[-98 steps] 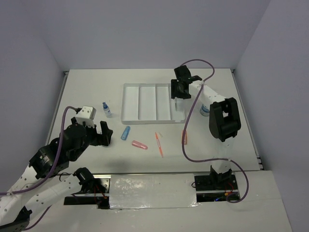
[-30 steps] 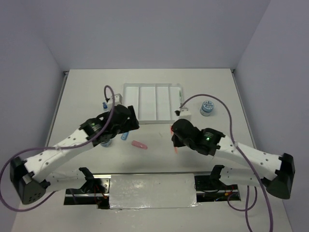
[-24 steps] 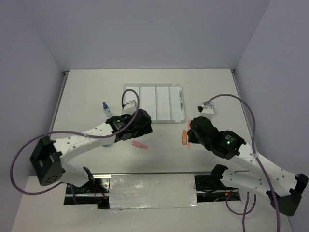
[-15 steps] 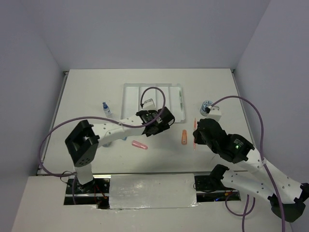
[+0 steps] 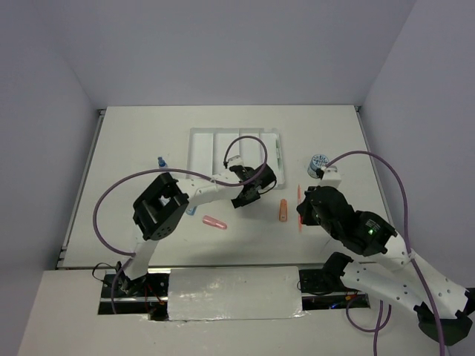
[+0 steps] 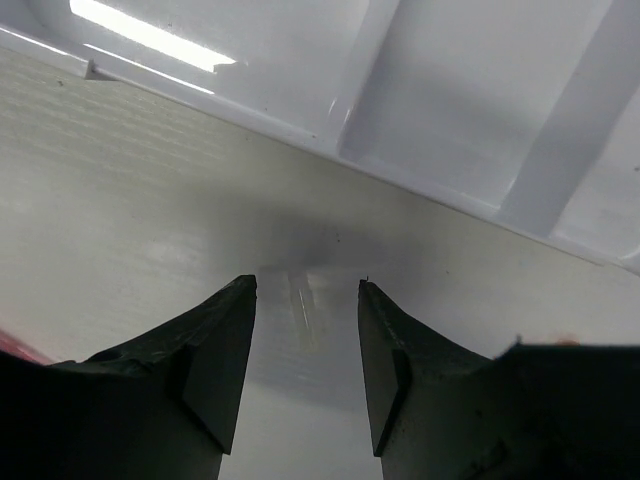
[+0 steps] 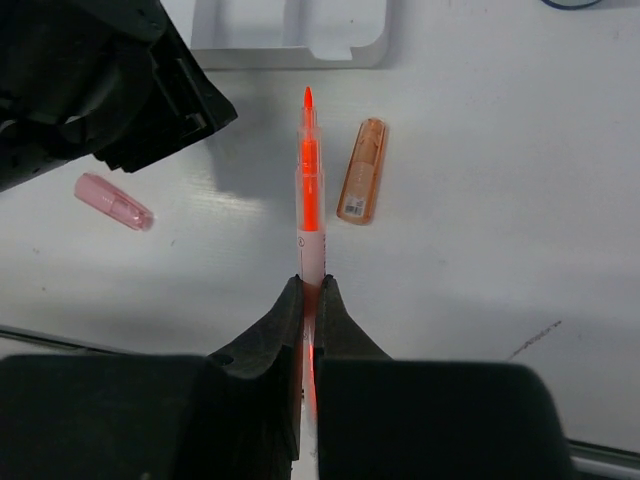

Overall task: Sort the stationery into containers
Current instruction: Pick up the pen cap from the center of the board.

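My right gripper [image 7: 311, 283] is shut on a thin orange pen [image 7: 308, 180] that sticks out ahead of it, held above the table right of the orange stick [image 7: 362, 172]. In the top view this pen [image 5: 299, 200] hangs between the orange stick [image 5: 283, 211] and the right arm. My left gripper [image 6: 305, 290] is open with a small thin clear piece between its fingers, low over the table just in front of the white tray's near wall [image 6: 430, 190]. From above, the left gripper [image 5: 256, 187] sits at the tray [image 5: 199, 159] front. A green pen [image 5: 277, 156] lies in the rightmost compartment.
A pink stick [image 5: 215, 222] lies in front of the left arm, also in the right wrist view [image 7: 113, 201]. A blue stick [image 5: 191, 210] shows beside the left arm. A blue-capped bottle [image 5: 161, 160] stands left of the tray, a patterned disc [image 5: 318, 163] right of it.
The left arm has swung right along the tray's front, its jaws narrowing. The right gripper carried the orange pen to the right, then stayed almost still.
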Action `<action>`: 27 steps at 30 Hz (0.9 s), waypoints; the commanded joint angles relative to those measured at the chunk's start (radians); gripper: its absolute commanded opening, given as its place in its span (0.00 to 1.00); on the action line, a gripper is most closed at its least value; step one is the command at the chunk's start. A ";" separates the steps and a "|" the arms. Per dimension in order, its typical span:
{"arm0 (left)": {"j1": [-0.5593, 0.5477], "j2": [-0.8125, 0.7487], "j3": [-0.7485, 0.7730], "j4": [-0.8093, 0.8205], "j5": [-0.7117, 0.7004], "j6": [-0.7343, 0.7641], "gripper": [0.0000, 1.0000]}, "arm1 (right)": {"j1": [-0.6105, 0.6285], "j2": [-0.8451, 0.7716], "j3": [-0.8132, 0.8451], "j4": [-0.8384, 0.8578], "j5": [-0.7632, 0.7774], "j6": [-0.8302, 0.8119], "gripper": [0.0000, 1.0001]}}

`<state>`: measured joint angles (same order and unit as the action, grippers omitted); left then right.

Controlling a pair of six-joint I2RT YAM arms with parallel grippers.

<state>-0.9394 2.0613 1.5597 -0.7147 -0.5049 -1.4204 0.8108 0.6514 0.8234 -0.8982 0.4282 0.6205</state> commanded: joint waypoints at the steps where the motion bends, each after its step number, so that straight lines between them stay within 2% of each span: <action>1: 0.004 0.029 0.045 -0.032 0.009 -0.011 0.57 | -0.005 0.008 -0.013 0.047 -0.011 -0.028 0.00; 9: 0.001 0.066 0.062 -0.058 0.023 -0.006 0.57 | -0.005 0.024 -0.024 0.064 -0.017 -0.039 0.00; 12: -0.002 0.071 0.053 -0.066 0.029 -0.012 0.50 | -0.004 0.022 -0.024 0.067 -0.017 -0.039 0.00; 21: -0.016 0.074 0.011 -0.020 0.068 -0.011 0.47 | -0.004 0.014 -0.029 0.076 -0.026 -0.045 0.00; 27: -0.021 0.063 -0.024 0.014 0.092 -0.005 0.22 | -0.005 0.011 -0.030 0.082 -0.037 -0.053 0.00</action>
<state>-0.9524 2.1162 1.5814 -0.7181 -0.4614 -1.4178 0.8108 0.6750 0.7959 -0.8597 0.3996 0.5816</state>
